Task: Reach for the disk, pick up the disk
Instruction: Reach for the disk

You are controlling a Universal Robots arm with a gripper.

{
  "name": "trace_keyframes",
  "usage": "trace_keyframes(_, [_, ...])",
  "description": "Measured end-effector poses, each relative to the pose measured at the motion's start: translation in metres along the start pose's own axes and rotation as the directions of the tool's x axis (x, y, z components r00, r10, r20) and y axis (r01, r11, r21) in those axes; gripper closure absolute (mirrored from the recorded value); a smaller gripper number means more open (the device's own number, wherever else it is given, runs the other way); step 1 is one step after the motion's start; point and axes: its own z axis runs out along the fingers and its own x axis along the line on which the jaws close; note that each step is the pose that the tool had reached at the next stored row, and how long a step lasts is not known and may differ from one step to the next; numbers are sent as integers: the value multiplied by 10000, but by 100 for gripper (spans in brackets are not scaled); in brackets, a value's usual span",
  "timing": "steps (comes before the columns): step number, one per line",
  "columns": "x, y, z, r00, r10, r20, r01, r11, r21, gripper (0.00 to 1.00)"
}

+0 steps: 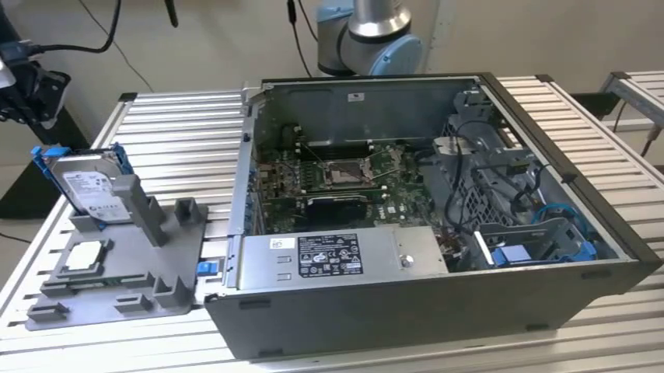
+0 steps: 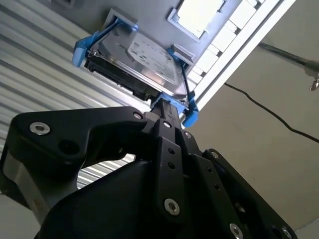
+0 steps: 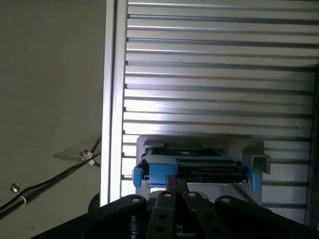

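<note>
The disk point(image 1: 89, 185) is a silver-grey drive with a white label in a bright blue carrier. It stands upright in a slot of the grey holder point(image 1: 135, 264) at the exterior view's left. In the second wrist view the disk point(image 2: 137, 59) lies just past my gripper point(image 2: 167, 108). The black fingers meet in a narrow tip that lines up with the carrier's blue edge. In the first wrist view the gripper point(image 3: 175, 181) overlaps the blue carrier point(image 3: 164, 172) from above. The fingers look pressed together with nothing between them.
A small square silver chip point(image 1: 85, 255) lies flat on the holder. A large open computer case point(image 1: 436, 233) takes up the middle and right of the slatted aluminium table point(image 1: 176, 140). The table's edge rail point(image 3: 113, 99) runs beside the holder, with cables point(image 3: 50, 181) on the floor beyond.
</note>
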Motion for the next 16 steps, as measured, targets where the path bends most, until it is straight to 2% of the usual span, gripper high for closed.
trace_keyframes(5, [54,-27,1,10000,0,0,0,10000,0,100])
trace_keyframes(16, [56,-29,1,10000,1,0,-1,10000,-6,100])
